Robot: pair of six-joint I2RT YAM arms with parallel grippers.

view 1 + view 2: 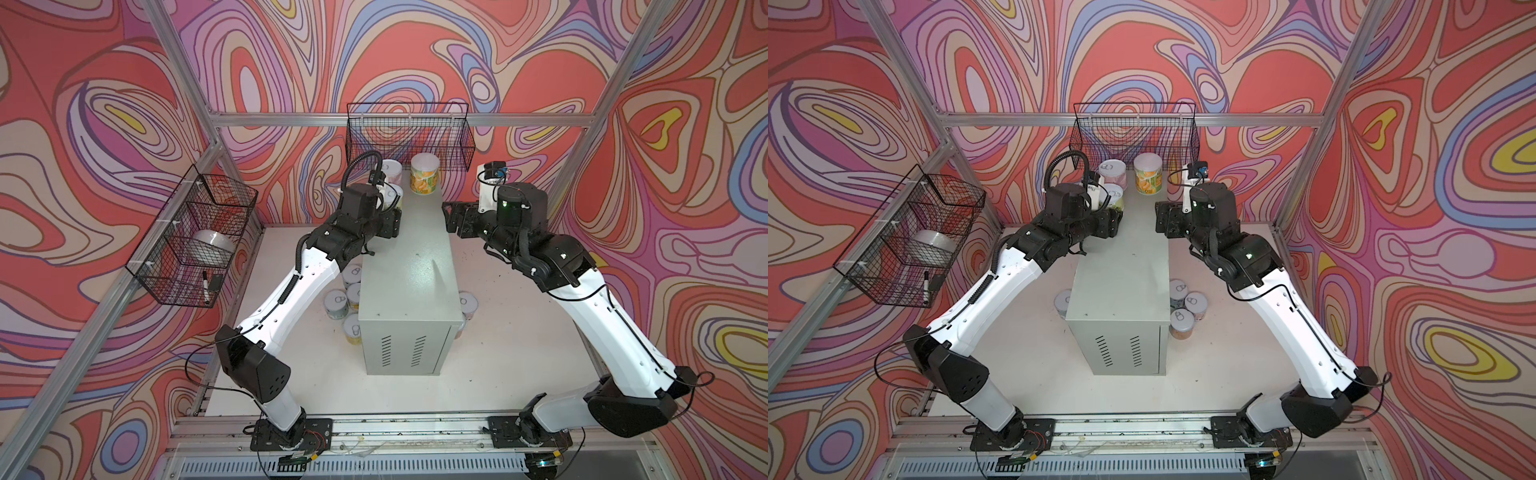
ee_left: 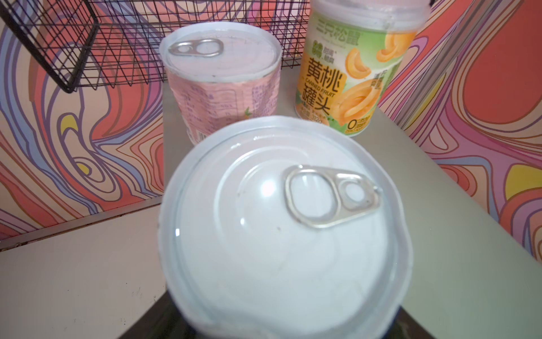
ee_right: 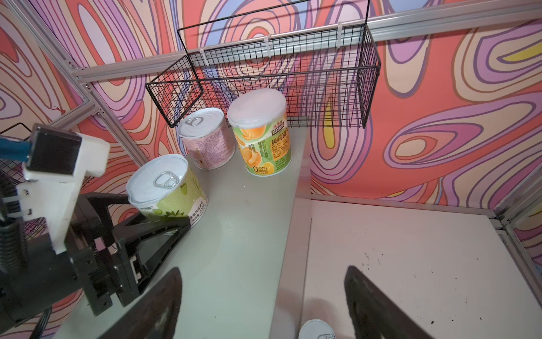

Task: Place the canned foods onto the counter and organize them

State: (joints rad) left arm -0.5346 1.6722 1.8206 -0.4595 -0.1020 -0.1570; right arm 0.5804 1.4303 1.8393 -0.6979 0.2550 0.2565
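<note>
The grey counter (image 1: 407,282) (image 1: 1121,291) stands mid-table. At its far end stand a pink can (image 1: 391,168) (image 2: 223,79) (image 3: 206,138) and a taller peach-label can (image 1: 424,172) (image 2: 352,67) (image 3: 261,132). In front of the pink can a green-label can (image 1: 395,198) (image 3: 167,190) rests on the top, with my left gripper (image 1: 395,216) (image 1: 1115,212) shut on its sides. Its lid (image 2: 284,223) fills the left wrist view and hides the jaws. My right gripper (image 1: 451,218) (image 3: 264,293) hangs open and empty over the counter's right edge. Several cans (image 1: 336,303) (image 1: 1196,305) stand on the table beside the counter.
A black wire basket (image 1: 409,133) hangs on the back wall just above the far cans. Another wire basket (image 1: 195,232) on the left wall holds a white roll and a marker. A few cans sit on the table to the right of the counter.
</note>
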